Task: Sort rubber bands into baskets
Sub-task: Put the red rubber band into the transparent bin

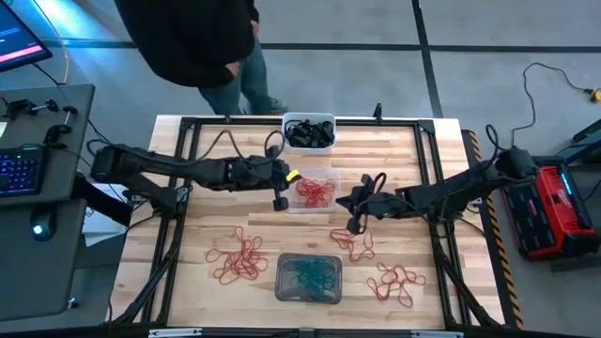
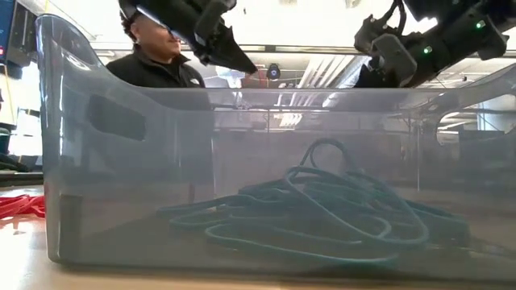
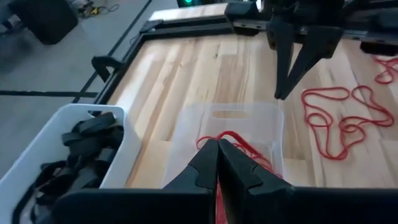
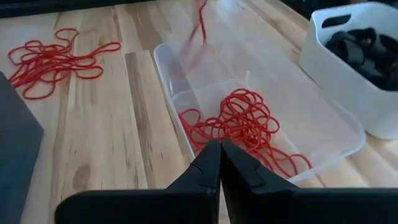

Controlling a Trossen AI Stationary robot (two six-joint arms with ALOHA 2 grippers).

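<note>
— On the tabletop [image 1: 207, 131], where are the bands?
— Red bands [image 1: 314, 192] fill the clear tub [image 1: 329, 176] at the middle; black ones [image 1: 307, 134] lie in the white tub [image 1: 324, 118] at the far edge, just beyond the clear one; teal loops [image 1: 308, 273] are tangled in the grey tub [image 1: 282, 282] near the front edge. Loose red piles lie on bare wood: one [image 1: 237, 260] left of the grey tub, one [image 1: 352, 241] just past its right corner, one [image 1: 396, 282] farther right.
— How do they look?
— Thin loops, overlapping in knots, some spread nearly as wide as a tub.
— And room to move?
— The three tubs line up down the middle; wide wood stays open on both sides, inside a black frame [image 1: 183, 169] that runs along the edges. A person [image 1: 202, 42] stands beyond the far edge.
— The arms?
— Left gripper [image 1: 280, 200] hangs at the clear tub's left rim, jaws pressed together, with a red strand at their tips in its wrist view. Right gripper [image 1: 354, 223] hovers right of that tub, above the middle red pile, jaws pressed together on nothing.
</note>
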